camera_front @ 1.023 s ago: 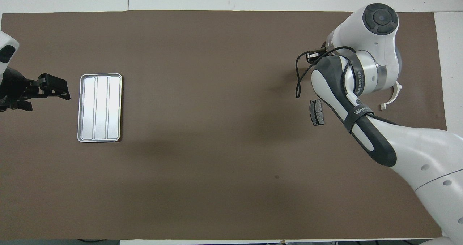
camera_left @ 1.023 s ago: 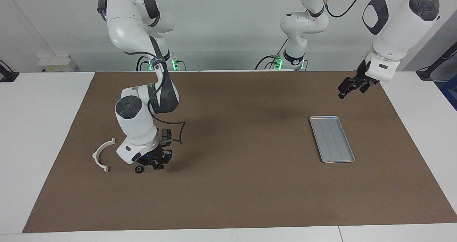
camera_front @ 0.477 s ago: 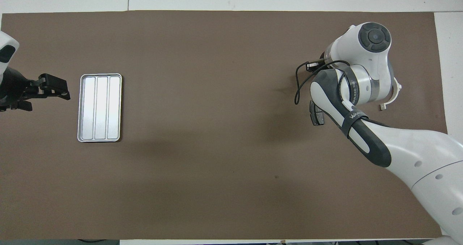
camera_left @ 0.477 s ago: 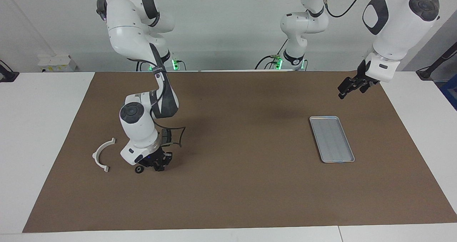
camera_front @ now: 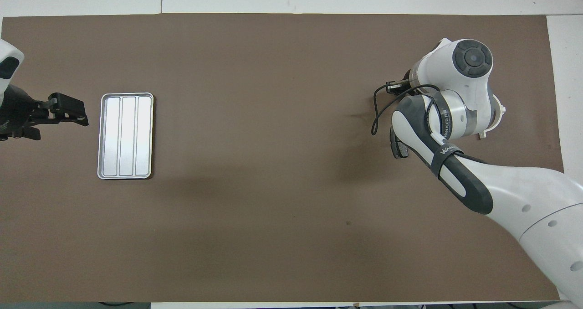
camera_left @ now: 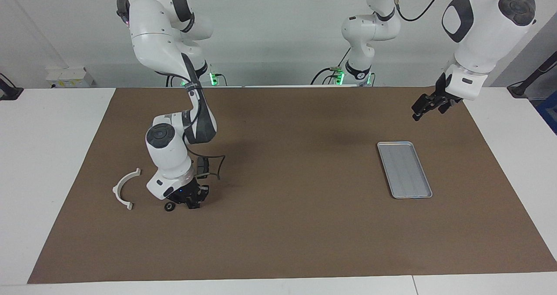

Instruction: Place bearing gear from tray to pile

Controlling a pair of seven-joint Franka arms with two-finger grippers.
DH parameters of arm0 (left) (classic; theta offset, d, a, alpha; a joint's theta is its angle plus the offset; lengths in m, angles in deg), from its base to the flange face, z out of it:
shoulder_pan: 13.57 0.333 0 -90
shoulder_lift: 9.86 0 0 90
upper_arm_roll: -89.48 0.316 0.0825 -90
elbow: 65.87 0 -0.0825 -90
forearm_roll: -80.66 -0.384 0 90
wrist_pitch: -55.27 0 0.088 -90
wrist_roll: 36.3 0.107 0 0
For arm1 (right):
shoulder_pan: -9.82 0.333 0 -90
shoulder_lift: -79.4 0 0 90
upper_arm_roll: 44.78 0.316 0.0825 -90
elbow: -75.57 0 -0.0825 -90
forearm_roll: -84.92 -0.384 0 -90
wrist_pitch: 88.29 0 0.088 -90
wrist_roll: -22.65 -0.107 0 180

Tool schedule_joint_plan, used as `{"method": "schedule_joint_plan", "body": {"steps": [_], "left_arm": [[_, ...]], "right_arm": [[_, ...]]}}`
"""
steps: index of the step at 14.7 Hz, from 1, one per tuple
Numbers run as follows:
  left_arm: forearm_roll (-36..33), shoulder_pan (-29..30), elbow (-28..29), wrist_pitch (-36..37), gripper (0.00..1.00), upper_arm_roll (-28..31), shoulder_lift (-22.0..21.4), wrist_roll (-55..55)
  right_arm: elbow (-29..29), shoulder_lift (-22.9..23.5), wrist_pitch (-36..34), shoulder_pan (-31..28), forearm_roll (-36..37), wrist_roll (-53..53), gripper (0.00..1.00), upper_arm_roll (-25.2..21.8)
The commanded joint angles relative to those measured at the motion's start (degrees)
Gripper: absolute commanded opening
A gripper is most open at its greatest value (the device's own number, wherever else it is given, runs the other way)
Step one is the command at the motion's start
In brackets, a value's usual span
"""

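The silver-grey tray (camera_left: pixel 404 169) lies bare at the left arm's end of the mat; it also shows in the overhead view (camera_front: pixel 125 136). A small black bearing gear (camera_left: pixel 168 206) lies on the mat between the white semicircular bracket (camera_left: pixel 124 188) and my right gripper (camera_left: pixel 191 203). The right gripper is low at the mat, right beside the gear. In the overhead view the right arm covers the gear and most of the gripper; only its black tip, one dark brake pad's edge (camera_front: pixel 396 147) and the bracket's ends (camera_front: pixel 500 112) show. My left gripper (camera_left: pixel 428 105) waits in the air beside the tray.
A brown mat (camera_left: pixel 287 243) covers most of the white table. A black cable (camera_front: pixel 375 113) loops off the right wrist just above the mat. The right arm's wrist leans over the pile area.
The right arm's wrist has sunk and drawn in over the pile, hiding more of the brake pad from above. The gear, bracket, tray and left arm have not moved.
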Motion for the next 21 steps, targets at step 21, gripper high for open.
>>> {"method": "schedule_joint_plan", "body": {"steps": [21], "left_arm": [[0.49,-0.42,1.14,0.11,1.00,0.36,-1.35,0.24]], "right_arm": [[-4.18,-32.04,-38.73,-4.84,-5.81,3.82,1.00,0.45]]}}
